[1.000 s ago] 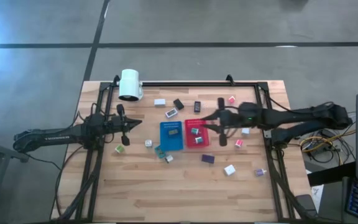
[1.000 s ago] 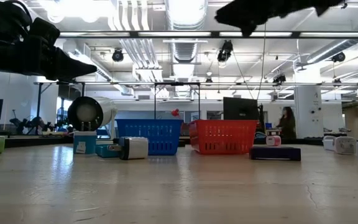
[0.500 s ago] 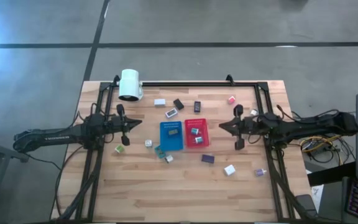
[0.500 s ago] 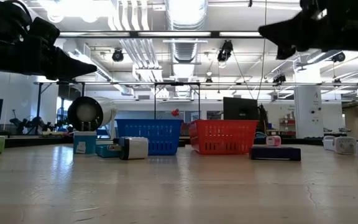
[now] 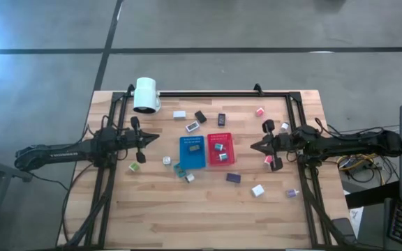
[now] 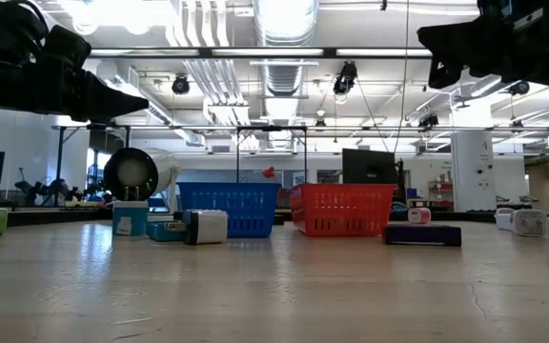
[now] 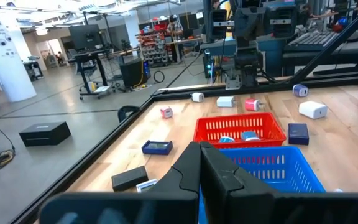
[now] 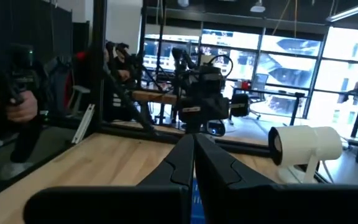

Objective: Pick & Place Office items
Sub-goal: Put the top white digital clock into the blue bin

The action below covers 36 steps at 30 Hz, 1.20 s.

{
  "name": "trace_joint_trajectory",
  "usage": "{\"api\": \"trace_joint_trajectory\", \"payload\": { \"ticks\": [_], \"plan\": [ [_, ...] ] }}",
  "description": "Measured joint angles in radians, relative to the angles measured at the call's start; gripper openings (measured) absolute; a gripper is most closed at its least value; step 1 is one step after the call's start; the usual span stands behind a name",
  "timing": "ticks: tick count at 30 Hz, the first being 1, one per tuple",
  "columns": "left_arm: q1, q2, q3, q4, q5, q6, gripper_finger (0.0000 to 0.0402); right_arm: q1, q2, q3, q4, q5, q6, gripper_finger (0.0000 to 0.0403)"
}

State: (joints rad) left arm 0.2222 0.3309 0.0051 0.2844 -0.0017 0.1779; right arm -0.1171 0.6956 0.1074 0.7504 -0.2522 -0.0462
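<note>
Left gripper (image 5: 152, 137): clenched, empty, above table's left side.
Right gripper (image 5: 254, 146): clenched, empty, right of red tray (image 5: 221, 148).
Office items (image 5: 257, 189): scattered around trays; some inside, half hidden.
Blue tray (image 5: 192, 152): adjoins the red.

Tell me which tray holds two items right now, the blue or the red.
The red tray: two small pale items lie in it, while the blue tray beside it holds only one.

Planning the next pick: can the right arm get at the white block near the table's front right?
Probably yes. The white block lies in open wood with nothing on it, close to the right claw, which is shut and empty.
</note>
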Motion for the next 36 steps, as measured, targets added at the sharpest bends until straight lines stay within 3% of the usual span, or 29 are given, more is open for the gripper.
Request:
{"api": "trace_joint_trajectory", "payload": {
  "ticks": [15, 20, 36],
  "plan": [
    [0.000, 0.000, 0.003, 0.014, -0.026, 0.046, 0.0005, 0.000, 0.002, 0.000, -0.014, 0.050, 0.018, 0.0008],
    [0.000, -0.001, 0.004, 0.014, -0.026, 0.012, 0.0005, -0.015, -0.072, -0.003, -0.018, 0.051, 0.050, 0.0008],
    [0.000, -0.001, 0.008, 0.014, -0.026, -0.012, 0.0005, -0.015, -0.341, -0.014, -0.304, 0.125, 0.051, 0.0008]
  ]
}}
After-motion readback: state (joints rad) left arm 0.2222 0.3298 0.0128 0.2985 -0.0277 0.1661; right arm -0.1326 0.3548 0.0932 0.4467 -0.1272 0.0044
